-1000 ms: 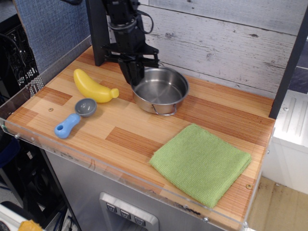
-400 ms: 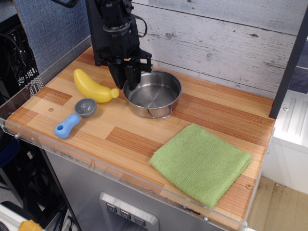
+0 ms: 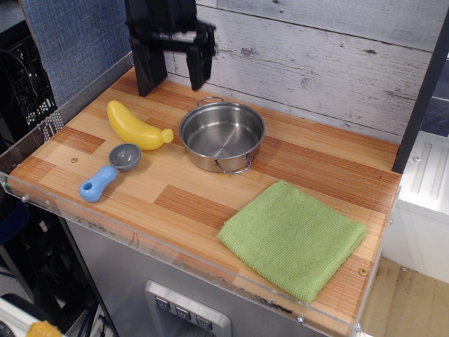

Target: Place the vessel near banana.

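Note:
The vessel [image 3: 222, 135] is a shiny steel pot with two wire loop handles. It stands upright on the wooden table, its left rim right next to the stem end of the yellow banana [image 3: 137, 126]. My gripper [image 3: 172, 83] hangs above and behind them, near the back wall. Its two black fingers [image 3: 148, 70] are spread wide apart with nothing between them. It touches neither the pot nor the banana.
A blue-handled scoop [image 3: 109, 172] with a grey bowl lies in front of the banana. A folded green cloth [image 3: 293, 237] lies at the front right. The wooden table [image 3: 175, 203] has a clear plastic lip along its front edge, and a plank wall stands behind.
The gripper slid the pot left toward the banana, then let go of its rim, opened wide and rose toward the back wall. The pot now stands alone.

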### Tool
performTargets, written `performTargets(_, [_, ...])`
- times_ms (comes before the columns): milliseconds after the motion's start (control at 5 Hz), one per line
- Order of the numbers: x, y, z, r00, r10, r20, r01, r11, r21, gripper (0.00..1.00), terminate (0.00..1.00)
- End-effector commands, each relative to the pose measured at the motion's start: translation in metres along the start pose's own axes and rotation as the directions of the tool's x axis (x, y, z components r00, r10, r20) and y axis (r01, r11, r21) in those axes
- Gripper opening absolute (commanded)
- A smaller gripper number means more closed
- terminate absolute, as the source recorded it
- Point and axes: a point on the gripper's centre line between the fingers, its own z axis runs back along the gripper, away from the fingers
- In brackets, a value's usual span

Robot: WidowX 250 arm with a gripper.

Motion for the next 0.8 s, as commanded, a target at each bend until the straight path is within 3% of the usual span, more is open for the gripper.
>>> performTargets(0, [-0.0136,-0.0073,0.0384,0.997,-0.05,0.066,0.047,0.998,0.045,1.0,0.0])
performTargets(200, [-0.012,-0.0091,0.0426,0.977,-0.201,0.075,0.203,0.979,-0.019,1.0,0.0])
performTargets(400, [-0.012,-0.0091,0.0426,0.977,-0.201,0.075,0.203,0.979,-0.019,1.0,0.0])
performTargets(600, [-0.012,-0.0091,0.0426,0.977,-0.201,0.075,0.203,0.979,-0.019,1.0,1.0])
